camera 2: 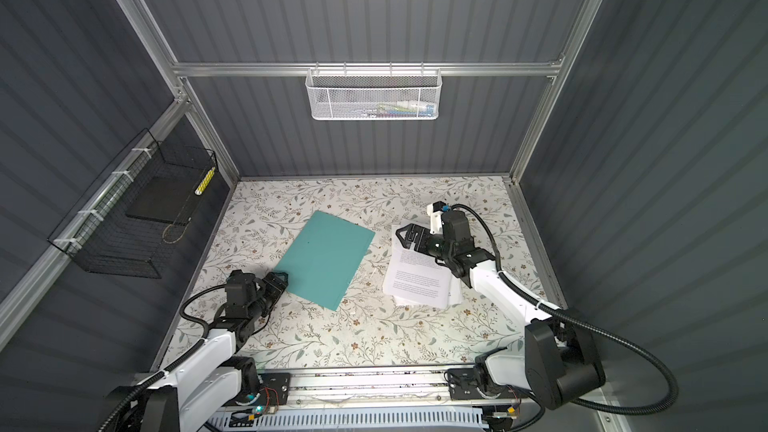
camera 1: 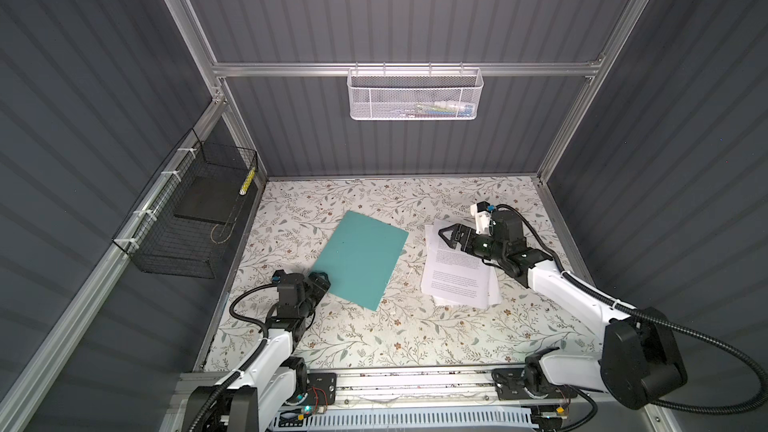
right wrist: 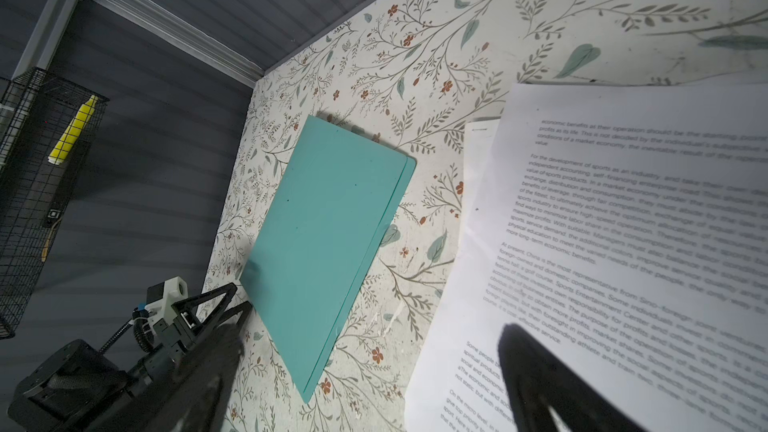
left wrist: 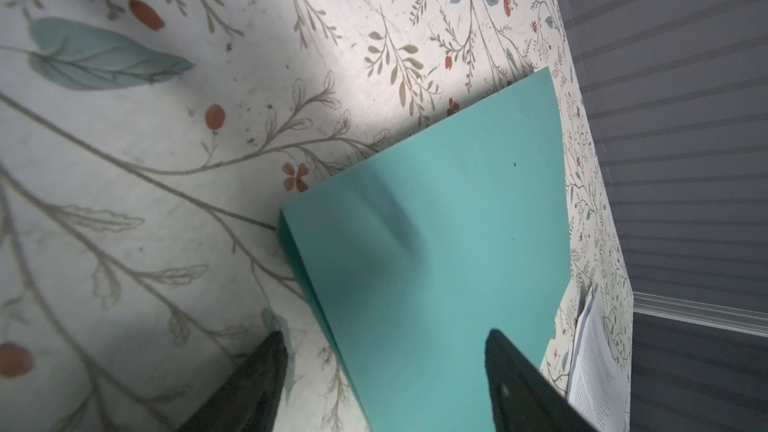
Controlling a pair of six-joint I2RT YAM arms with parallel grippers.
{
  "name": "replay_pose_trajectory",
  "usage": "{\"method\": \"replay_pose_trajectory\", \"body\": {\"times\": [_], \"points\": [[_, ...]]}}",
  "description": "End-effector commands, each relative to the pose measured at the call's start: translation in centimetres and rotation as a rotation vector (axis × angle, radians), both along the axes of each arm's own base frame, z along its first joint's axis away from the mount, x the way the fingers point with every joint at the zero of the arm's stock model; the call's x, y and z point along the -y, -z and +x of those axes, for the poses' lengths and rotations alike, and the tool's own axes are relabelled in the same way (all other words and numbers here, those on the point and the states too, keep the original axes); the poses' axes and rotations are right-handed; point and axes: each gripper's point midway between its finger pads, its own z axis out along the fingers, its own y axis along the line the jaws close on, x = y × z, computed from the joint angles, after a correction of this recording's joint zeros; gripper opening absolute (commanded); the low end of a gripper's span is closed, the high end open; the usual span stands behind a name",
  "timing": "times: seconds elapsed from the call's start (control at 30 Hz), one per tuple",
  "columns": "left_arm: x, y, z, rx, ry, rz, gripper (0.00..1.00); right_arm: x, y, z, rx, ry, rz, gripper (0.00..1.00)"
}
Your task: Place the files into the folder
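Though floral, tabletop under folder, walls grey.

From high above the near edge, both top views look steeply down on the floral-patterned tabletop and toward the grey ribbed back wall. They take in nearly the same scene, both arms included. The left wrist camera skims low over the table, close behind the left gripper, facing the flat teal-green folder. The right wrist camera, with a wider sweep, looks past the right gripper across the white printed sheets to that same folder, which all four views share.
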Motion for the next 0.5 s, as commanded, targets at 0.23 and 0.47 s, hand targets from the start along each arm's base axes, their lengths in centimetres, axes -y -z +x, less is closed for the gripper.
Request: {"method": "replay_pose_trajectory", "body": {"times": [0.23, 0.47], "points": [[-0.14, 0.10, 0.70, 0.056, -0.026, -0.031, 0.74, -0.27, 0.59, 0.03, -0.015, -0.008, 0.007, 0.98], [-0.11, -0.43, 0.84, 0.069, -0.021, -0.030, 0.72, -0.30, 0.54, 0.05, -0.015, -0.007, 0.009, 0.98]]}}
